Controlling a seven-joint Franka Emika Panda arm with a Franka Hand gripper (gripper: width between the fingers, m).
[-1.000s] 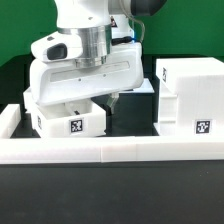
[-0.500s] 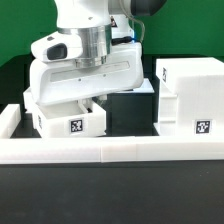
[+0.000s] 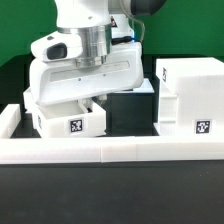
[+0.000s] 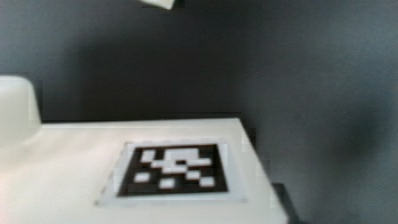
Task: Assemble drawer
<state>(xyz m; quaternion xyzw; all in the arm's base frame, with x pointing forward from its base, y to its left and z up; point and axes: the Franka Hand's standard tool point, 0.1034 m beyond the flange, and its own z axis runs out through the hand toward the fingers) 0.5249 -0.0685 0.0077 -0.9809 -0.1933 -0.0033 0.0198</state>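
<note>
In the exterior view the drawer's tall white housing (image 3: pixel 188 98) stands at the right, with a tag on its front and one on its side. A small white tray (image 3: pixel 68 121) with a tag on its front stands at the left. My gripper (image 3: pixel 98 98) hangs low over the tray's right end, and one fingertip shows inside the tray, at its right wall. The wrist view shows a white tagged face (image 4: pixel 175 168) close below the camera against a dark table. A second white part (image 3: pixel 141 88) shows partly behind the hand.
A low white wall strip (image 3: pixel 110 151) runs along the table's front and turns back at the left end (image 3: pixel 8 118). A dark gap of table (image 3: pixel 130 112) lies between the tray and the housing.
A fingertip that showed just right of the tray one second ago is no longer visible. The tray and the housing have not moved.
</note>
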